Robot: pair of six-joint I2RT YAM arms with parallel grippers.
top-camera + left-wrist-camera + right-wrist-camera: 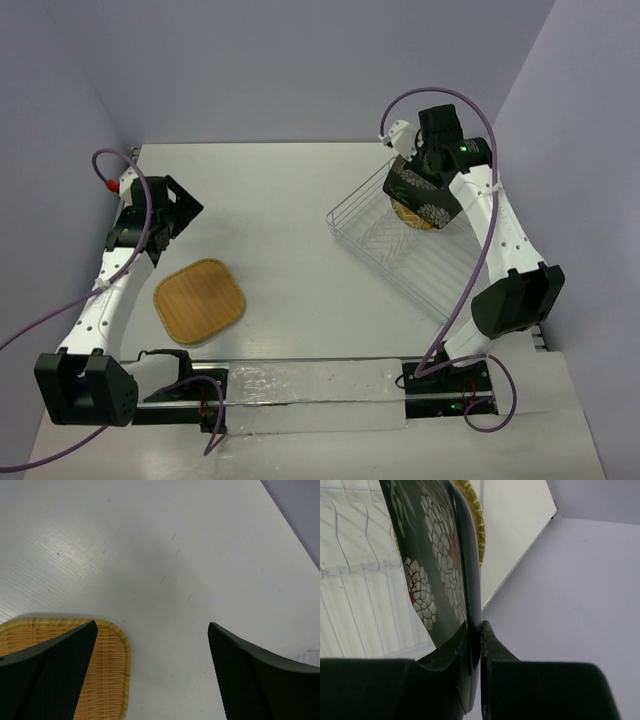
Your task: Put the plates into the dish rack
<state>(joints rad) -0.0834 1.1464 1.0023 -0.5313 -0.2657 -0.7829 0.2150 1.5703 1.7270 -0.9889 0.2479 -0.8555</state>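
Observation:
My right gripper [424, 168] is shut on the edge of the black flowered plate [422, 195] and holds it upright over the far end of the dish rack [440, 275]. In the right wrist view the fingers [492, 650] pinch the black plate [437, 555], and the rack wires [355, 580] lie below. The yellow woven plate [408, 215] stands in the rack just behind it; only its rim [471, 510] shows. The tan-orange rounded-square plate [200, 301] lies flat on the table at left. My left gripper [165, 215] is open and empty above the plate's far corner [107, 670].
The white table [300, 200] ends at purple walls behind and on both sides. The rack sits at an angle near the right wall. A clear strip [310, 385] lies between the arm bases at the near edge.

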